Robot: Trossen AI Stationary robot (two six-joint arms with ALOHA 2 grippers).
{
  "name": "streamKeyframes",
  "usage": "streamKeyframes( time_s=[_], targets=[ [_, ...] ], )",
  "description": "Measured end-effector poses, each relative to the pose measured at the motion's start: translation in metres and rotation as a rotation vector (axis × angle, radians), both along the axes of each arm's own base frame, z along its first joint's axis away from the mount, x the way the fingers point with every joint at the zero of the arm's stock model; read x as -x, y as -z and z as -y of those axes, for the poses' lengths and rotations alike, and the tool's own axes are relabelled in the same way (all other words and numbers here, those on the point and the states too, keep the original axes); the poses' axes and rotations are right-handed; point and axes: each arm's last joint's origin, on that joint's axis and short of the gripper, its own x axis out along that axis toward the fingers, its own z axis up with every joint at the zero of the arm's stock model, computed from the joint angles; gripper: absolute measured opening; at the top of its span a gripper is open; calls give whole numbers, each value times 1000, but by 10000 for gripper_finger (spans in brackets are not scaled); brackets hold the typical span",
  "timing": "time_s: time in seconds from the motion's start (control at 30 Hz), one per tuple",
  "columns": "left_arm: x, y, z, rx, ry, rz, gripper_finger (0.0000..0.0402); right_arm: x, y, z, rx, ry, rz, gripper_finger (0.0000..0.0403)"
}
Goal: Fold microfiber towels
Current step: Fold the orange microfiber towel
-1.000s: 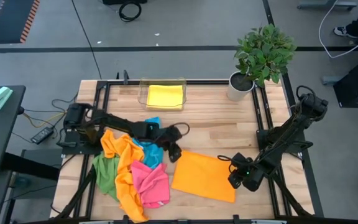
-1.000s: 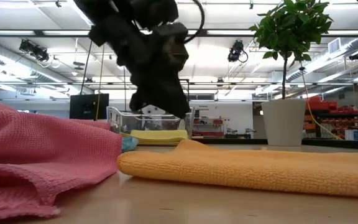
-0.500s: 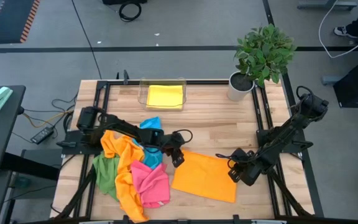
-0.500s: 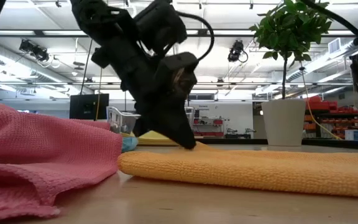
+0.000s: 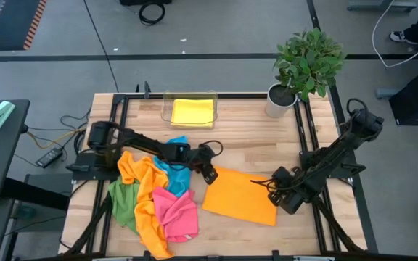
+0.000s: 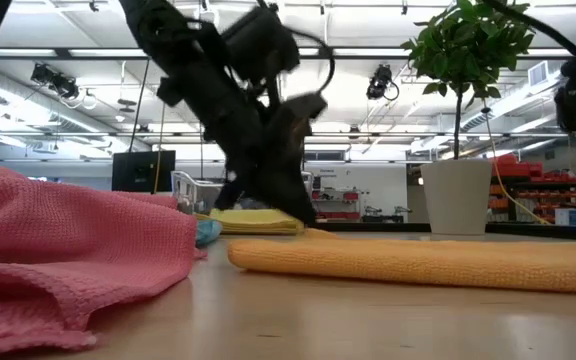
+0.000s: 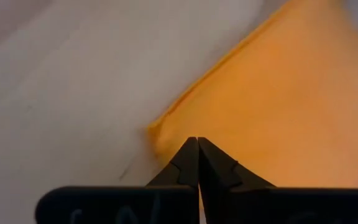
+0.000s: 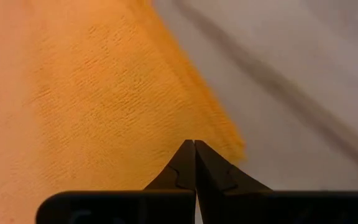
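— Here, why do both arms sit at the flat orange towel (image 5: 239, 196) in mid-table?

— Each has a far corner: the left gripper (image 5: 209, 175) and right gripper (image 5: 276, 186) are pinched closed on the cloth's edge, likely to drag it straight on the table for a fold.

— And the others?

— The heap of towels (image 5: 153, 198) waits just beside it; a yellow towel (image 5: 192, 112) lies in the clear tray (image 5: 167, 106).

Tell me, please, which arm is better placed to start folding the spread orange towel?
Neither clearly: it looks like a two-arm fold. The left gripper is shut at one far corner of the orange towel, the right gripper shut at its opposite edge; each seems to pinch it.
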Motion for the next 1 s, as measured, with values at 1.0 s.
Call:
streamKeyframes(
  time_s=[1.0],
  targets=[
    [22, -25, 77, -345, 630, 67, 80, -35, -14, -71, -264, 111, 171, 3]
  ],
)
